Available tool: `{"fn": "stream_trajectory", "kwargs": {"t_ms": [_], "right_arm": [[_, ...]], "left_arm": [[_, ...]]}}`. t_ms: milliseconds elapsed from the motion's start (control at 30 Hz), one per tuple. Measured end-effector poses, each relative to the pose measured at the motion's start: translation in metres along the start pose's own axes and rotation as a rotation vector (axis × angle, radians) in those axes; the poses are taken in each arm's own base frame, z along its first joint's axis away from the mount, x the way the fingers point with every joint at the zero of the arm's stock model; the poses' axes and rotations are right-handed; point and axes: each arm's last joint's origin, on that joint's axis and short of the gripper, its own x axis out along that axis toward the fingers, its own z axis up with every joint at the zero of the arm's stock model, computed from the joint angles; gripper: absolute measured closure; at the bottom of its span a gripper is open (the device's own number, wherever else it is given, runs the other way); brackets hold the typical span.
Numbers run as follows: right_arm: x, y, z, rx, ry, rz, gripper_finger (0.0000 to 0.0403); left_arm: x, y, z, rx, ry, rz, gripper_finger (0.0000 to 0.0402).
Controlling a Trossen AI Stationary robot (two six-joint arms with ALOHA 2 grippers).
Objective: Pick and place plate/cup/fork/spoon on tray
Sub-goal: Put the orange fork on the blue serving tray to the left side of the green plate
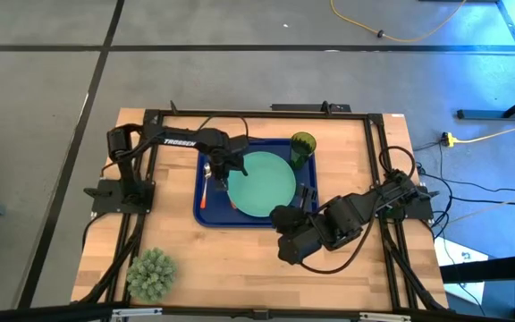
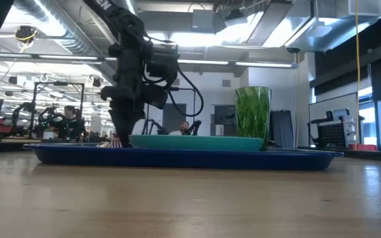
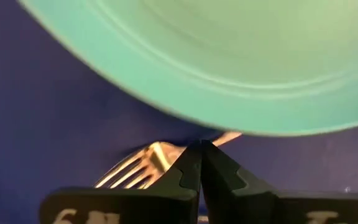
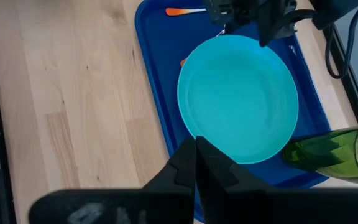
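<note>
The dark blue tray (image 1: pixel 240 222) lies mid-table with the mint-green plate (image 1: pixel 265 183) flat on it. The green cup (image 1: pixel 302 148) stands upright in the tray's far right corner. The spoon (image 1: pixel 205 186) lies on the tray floor left of the plate, orange handle toward the near edge. My left gripper (image 1: pixel 218 172) points straight down at the plate's left rim, shut on the fork (image 3: pixel 135 169). My right gripper (image 1: pixel 300 201) is shut on nothing, high above the tray's near right part (image 4: pixel 196 149). My left gripper pinches the fork between its two fingertips (image 3: pixel 191 163), at the neck where the silver head meets the orange handle (image 3: pixel 230 136). The fingers come from above and lie across the fork. The tines stick out on one side. The handle runs off under the plate's rim (image 3: pixel 185 118). Whether the fork touches the tray I cannot tell.
A spiky grey-green ball plant (image 1: pixel 150 273) sits at the table's near left corner. Bare wood lies along the near edge (image 1: pixel 257 268) and right of the tray. A black frame rail (image 1: pixel 266 114) borders the table's far side.
</note>
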Motion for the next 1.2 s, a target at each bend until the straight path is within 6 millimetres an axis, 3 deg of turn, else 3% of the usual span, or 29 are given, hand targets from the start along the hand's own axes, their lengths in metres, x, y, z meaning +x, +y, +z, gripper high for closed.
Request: {"fn": "stream_trajectory", "kwargs": {"t_ms": [300,767,1200], "right_arm": [[0.0,0.0,0.0,0.001,0.001,0.0,0.0398],[0.001,0.0,0.0,0.002,0.001,0.0,0.0398],[0.001,0.0,0.0,0.002,0.002,0.0,0.0398]], "left_arm": [[0.005,-0.012,0.006,0.04,-0.067,-0.028,0.0401],[0.017,-0.019,0.0,0.04,-0.025,-0.039,0.0401],[0.019,-0.04,-0.004,0.151,0.034,-0.103,0.0401]]}}
